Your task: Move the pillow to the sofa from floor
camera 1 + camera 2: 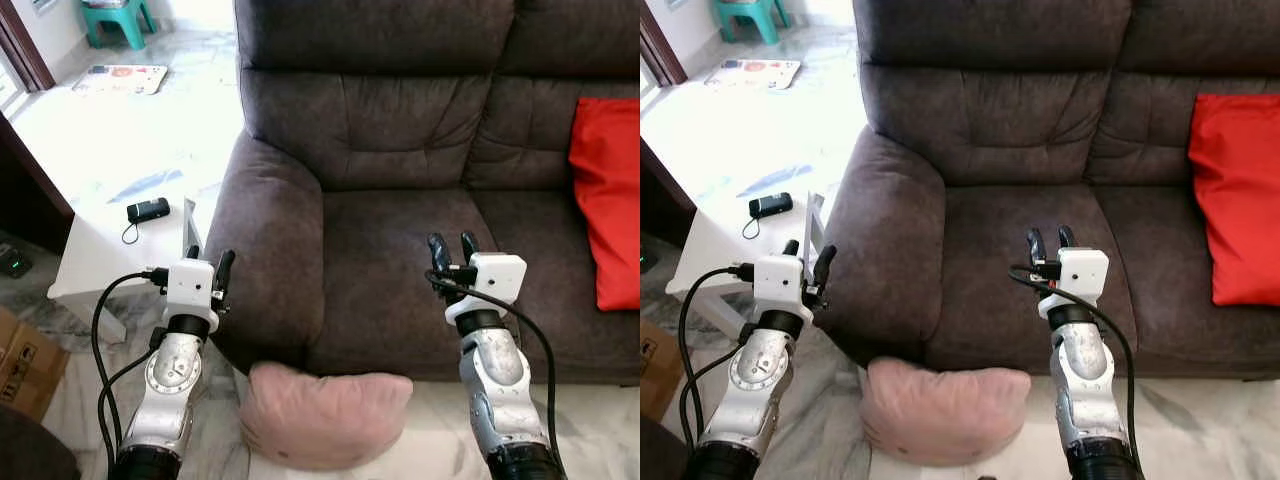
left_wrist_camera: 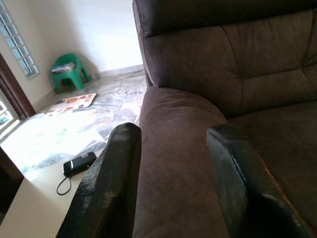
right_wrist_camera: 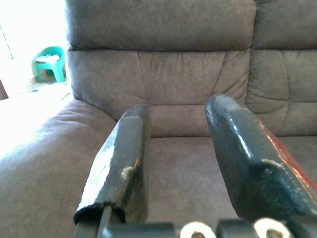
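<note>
Left gripper (image 1: 208, 262) and right gripper (image 1: 453, 246) are hovering open, empty; pink pillow (image 1: 325, 413) is lying lengthwise along the sofa (image 1: 400, 230) front edge, on the floor (image 1: 600, 430).

A white side table (image 1: 95, 255) stands left of the seating, carrying a small black device (image 1: 148, 210). Beyond it, pale marbled floor (image 1: 120, 140) lies washed in bright daylight, with a green plastic stool (image 1: 118, 18) and a patterned mat (image 1: 122, 78) far left.
</note>
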### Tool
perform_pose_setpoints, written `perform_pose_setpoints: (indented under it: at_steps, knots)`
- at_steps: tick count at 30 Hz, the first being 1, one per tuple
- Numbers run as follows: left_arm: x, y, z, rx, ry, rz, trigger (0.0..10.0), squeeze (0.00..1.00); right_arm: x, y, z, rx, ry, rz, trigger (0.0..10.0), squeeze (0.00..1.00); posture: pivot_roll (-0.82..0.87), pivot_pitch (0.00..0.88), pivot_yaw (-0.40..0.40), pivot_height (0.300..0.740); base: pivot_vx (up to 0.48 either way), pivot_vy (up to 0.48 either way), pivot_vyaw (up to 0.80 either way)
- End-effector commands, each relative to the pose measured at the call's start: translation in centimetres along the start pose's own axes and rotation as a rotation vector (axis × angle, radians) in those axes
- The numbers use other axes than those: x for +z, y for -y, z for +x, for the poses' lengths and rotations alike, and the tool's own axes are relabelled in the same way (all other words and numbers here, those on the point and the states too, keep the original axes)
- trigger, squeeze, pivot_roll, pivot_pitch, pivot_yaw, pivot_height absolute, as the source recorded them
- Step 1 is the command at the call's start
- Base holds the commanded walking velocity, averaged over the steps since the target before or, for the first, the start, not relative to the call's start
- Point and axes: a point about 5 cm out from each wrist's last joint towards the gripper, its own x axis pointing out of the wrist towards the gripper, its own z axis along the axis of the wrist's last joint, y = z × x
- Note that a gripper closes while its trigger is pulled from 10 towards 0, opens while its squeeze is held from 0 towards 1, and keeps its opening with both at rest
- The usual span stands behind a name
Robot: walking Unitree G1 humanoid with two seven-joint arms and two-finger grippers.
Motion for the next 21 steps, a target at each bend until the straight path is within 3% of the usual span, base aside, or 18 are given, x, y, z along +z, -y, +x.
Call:
perform_pose_setpoints:
  at_steps: [1,21]
  knots:
    - [0.19,-0.01,0.03,0.002,0.004,-0.008,10.0,0.00,-0.18,-0.01,-0.06,-0.001,-0.011,0.002,10.0,0.00,0.02,0.121,-0.031,0.655,0.000,0.000,0.00]
    - [0.19,0.00,0.10,0.005,0.005,-0.007,10.0,0.00,-0.21,-0.50,-0.06,0.034,-0.007,-0.003,10.0,0.00,0.03,0.120,-0.033,0.655,0.000,0.000,0.00]
